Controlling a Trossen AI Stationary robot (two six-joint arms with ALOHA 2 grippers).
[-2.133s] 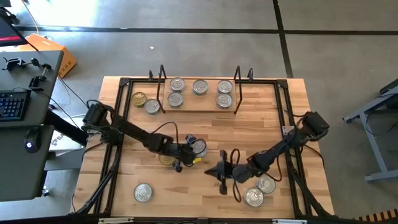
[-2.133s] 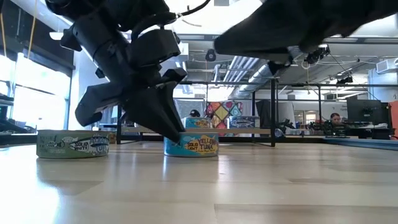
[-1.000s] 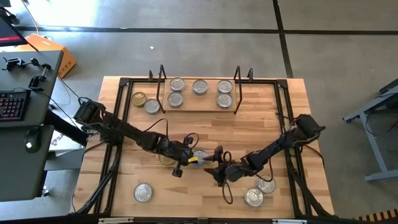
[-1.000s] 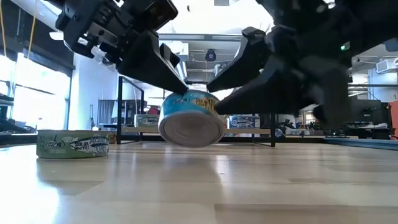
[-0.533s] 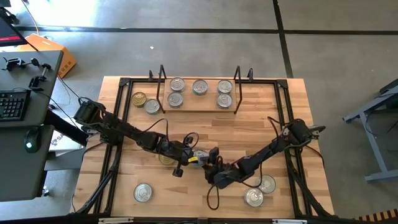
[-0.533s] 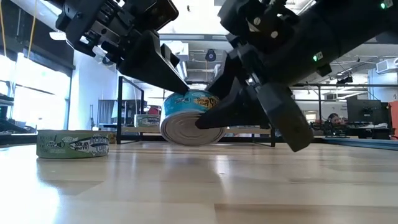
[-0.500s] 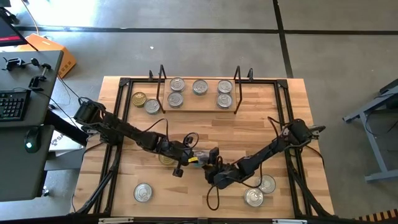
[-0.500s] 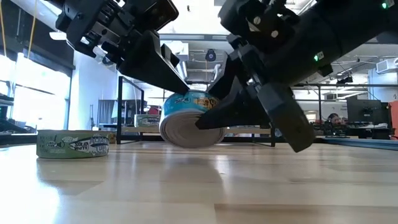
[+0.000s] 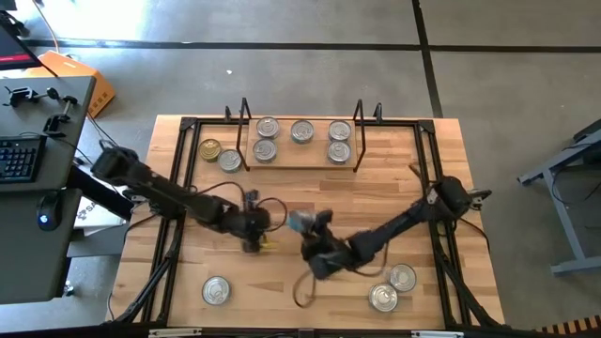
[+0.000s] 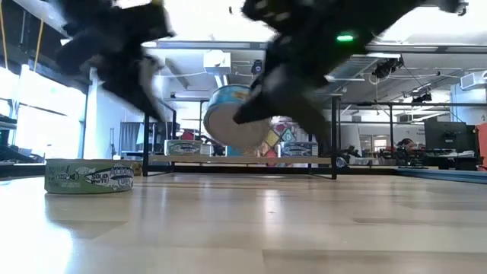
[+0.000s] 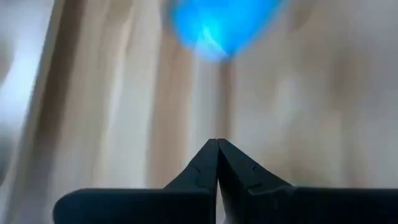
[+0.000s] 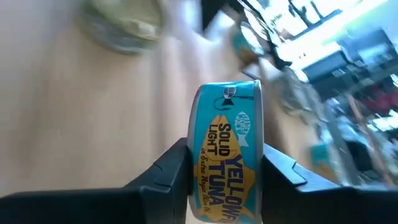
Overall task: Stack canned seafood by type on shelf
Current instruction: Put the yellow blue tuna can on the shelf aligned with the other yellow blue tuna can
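the right claw (image 12: 227, 163) grips a blue tuna tin (image 12: 227, 162) on edge, lifted above the middle of the tabletop (image 9: 376, 188). the left claw (image 11: 216, 149) is closed and empty, just beside it.

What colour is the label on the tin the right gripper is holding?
Bright blue with a yellow-orange panel, on the tin in the right gripper; clearest in the right wrist view.
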